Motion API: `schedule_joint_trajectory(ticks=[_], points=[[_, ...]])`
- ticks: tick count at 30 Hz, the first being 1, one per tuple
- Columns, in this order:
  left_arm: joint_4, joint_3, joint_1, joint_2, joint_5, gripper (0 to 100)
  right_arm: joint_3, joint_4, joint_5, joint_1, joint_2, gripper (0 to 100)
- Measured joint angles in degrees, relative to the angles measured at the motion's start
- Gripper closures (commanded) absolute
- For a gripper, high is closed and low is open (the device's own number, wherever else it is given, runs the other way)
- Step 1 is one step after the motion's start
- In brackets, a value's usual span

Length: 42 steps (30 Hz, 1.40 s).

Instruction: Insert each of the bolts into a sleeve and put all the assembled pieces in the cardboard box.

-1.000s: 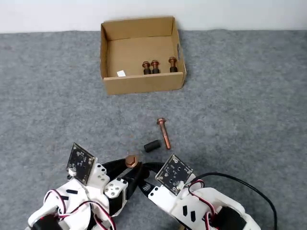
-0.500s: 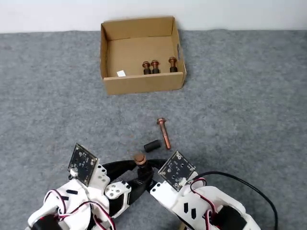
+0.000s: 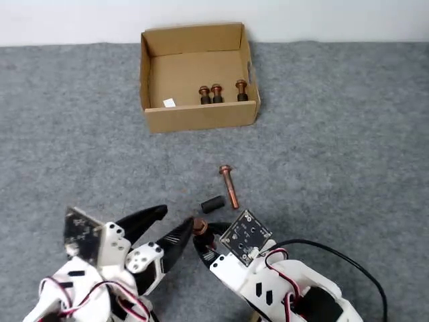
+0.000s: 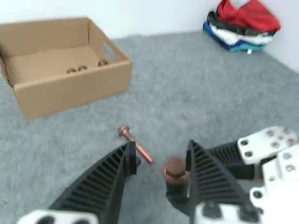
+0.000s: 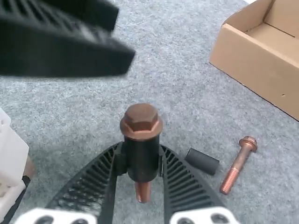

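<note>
Lower centre: right end effector point(image 3: 201, 238) pinches sleeved bolt point(image 3: 200, 227); left end effector point(image 3: 178, 215) spread alongside; spare bolt point(image 3: 230, 188) above.

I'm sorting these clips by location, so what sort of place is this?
Likely an ordinary room used as a small robot workbench, not a factory: grey carpet covers the work surface, a plain white wall stands behind the cardboard box, and a pile of folded clothes lies against the wall.
</note>
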<state>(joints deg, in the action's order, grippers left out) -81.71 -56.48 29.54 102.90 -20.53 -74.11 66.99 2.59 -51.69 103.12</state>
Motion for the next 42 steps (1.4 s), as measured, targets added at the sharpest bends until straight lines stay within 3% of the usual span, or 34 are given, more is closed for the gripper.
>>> schedule_joint_trajectory(ticks=[2, 8, 13, 17, 27, 42], points=[[0.0, 1.23, -0.79, 0.0, 0.0, 100, 0.0, 0.0, 0.0, 0.0, 0.0, 99.0], [1.93, 0.88, -14.42, 0.0, 1.05, 100, 0.0, 0.0, -1.76, 7.47, 0.0, 99.0], [8.88, -11.08, -28.92, 0.09, 9.32, 100, -0.09, -1.58, -4.04, 17.14, -0.35, 99.0], [17.14, -21.89, -35.34, 0.0, 14.07, 100, 2.29, -5.54, -5.1, 22.51, -7.38, 99.0], [23.56, -37.36, -32.97, -0.62, 16.18, 100, 29.63, -16.97, -16.53, 29.98, -49.05, 99.0], [20.13, -40.53, -32.97, -0.7, 16.26, 100, 70.86, -32.88, -17.23, 31.03, -98.64, 99.0]])
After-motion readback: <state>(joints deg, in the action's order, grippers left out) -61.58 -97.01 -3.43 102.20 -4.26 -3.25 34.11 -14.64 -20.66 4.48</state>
